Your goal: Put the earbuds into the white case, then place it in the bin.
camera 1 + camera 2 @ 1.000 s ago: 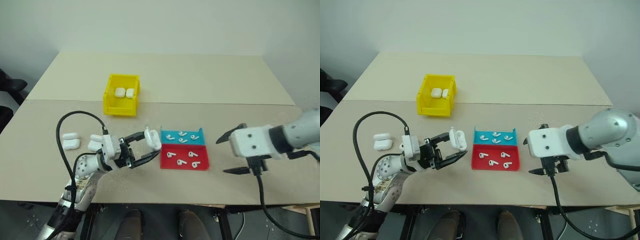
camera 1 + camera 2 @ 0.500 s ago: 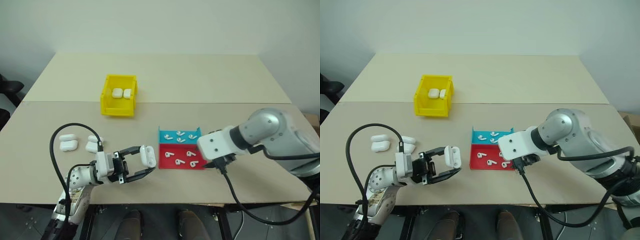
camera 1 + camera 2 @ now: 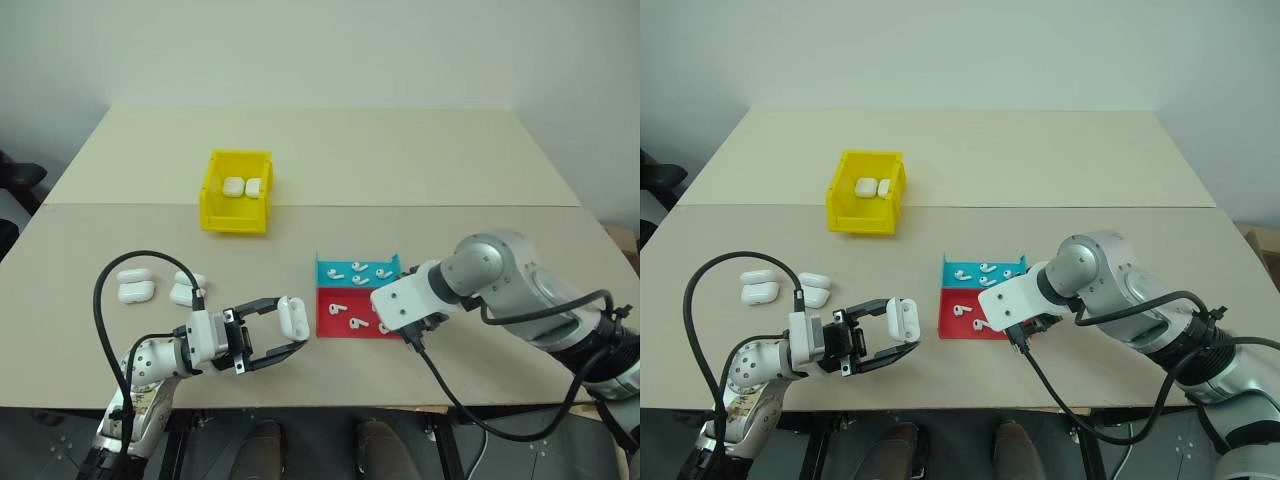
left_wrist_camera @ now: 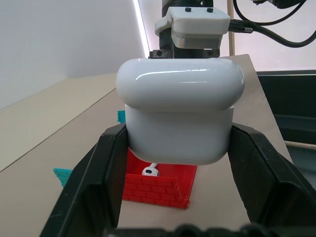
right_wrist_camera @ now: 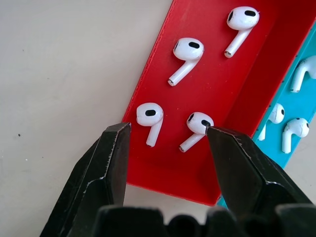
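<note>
The left gripper (image 3: 285, 335) is clamped on a small glossy white rounded-rectangular earbud case (image 3: 293, 315), one black finger against each flank. It holds the case clear of the beige tabletop (image 3: 400, 160), just left of the flat red-and-teal plastic tray (image 3: 362, 300), probably to keep it within short reach for loading. In the left wrist view the case (image 4: 180, 111) shows a seam below a domed upper part; whether the lid is raised cannot be told.

The right gripper (image 5: 165, 136) points steeply down over the red half of the tray (image 5: 217, 98). Its two black fingers stand partly apart and hold nothing. They bracket two tiny glossy white earbuds with short stems (image 5: 149, 118), a stance that suits a pick.

Four such earbuds lie loose in the red half; more lie in the teal half (image 5: 301, 103).

The small bright yellow open-top plastic bin (image 3: 238, 190) stands well beyond and left of the tray, already holding two white cases (image 3: 243, 186). Several spare white cases (image 3: 138, 286) lie far left of the tray.
</note>
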`<state>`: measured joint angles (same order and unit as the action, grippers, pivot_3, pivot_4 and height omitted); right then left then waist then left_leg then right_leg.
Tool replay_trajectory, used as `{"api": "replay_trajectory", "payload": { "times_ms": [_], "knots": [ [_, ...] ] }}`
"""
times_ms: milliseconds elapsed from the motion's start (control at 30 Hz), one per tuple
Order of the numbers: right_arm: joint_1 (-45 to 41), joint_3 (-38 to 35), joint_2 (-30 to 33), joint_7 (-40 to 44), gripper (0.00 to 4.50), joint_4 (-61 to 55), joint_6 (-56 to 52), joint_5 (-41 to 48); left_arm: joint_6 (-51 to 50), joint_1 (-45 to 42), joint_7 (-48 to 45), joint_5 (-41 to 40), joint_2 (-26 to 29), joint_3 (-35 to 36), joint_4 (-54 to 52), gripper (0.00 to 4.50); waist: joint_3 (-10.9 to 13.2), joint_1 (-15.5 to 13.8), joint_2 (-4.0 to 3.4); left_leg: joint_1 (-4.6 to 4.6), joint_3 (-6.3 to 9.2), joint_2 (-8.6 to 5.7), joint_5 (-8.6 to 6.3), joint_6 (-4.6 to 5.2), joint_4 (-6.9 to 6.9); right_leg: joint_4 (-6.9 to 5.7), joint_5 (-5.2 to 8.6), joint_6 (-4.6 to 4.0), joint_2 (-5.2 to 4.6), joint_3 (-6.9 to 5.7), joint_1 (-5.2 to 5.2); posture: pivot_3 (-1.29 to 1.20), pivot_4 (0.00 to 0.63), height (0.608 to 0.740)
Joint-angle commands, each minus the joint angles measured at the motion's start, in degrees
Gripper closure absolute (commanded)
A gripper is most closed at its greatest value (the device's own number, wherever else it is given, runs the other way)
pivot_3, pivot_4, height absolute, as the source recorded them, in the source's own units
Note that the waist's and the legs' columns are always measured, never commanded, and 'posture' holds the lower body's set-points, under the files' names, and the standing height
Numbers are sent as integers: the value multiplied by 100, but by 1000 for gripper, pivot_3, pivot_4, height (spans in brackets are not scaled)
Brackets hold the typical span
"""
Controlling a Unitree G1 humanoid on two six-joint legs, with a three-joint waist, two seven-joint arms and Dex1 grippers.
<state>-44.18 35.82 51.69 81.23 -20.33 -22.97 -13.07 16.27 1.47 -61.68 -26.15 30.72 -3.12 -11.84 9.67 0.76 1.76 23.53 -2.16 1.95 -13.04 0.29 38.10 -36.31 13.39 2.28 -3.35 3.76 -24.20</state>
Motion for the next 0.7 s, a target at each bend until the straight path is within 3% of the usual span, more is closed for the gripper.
{"api": "replay_trajectory", "payload": {
  "times_ms": [33, 267, 367, 700],
  "knots": [
    [-1, 53, -124, 111, 1582, 86, 195, -167, 89, 39, 53, 52, 27, 98, -220, 1752, 0, 5, 0, -2, 0, 0, 0, 0, 0, -1, 0, 0, 0, 0, 1, 0, 150, 740],
    [31, 124, -290, 176, 1582, 283, 399, -320, 37, 63, 84, 76, 118, 161, -278, 1752, 0, 7, 0, -7, 0, 1, 0, 0, 0, -10, 0, -2, 1, 0, 1, 0, 150, 740],
    [76, 99, -350, 141, 2210, 333, 454, -388, -61, 99, 144, 146, 141, 147, -336, 1752, 0, 5, 0, -11, -1, -1, 0, 0, 2, -25, 1, -4, -1, 1, 1, 0, 150, 740],
    [160, 95, -447, 183, 2210, 410, 661, -554, -19, 105, 216, 155, 134, 158, -342, 1752, 0, 10, 0, -25, -1, 0, 0, 0, 6, -48, 6, -11, 2, 1, 2, 0, 150, 740]
  ]
}}
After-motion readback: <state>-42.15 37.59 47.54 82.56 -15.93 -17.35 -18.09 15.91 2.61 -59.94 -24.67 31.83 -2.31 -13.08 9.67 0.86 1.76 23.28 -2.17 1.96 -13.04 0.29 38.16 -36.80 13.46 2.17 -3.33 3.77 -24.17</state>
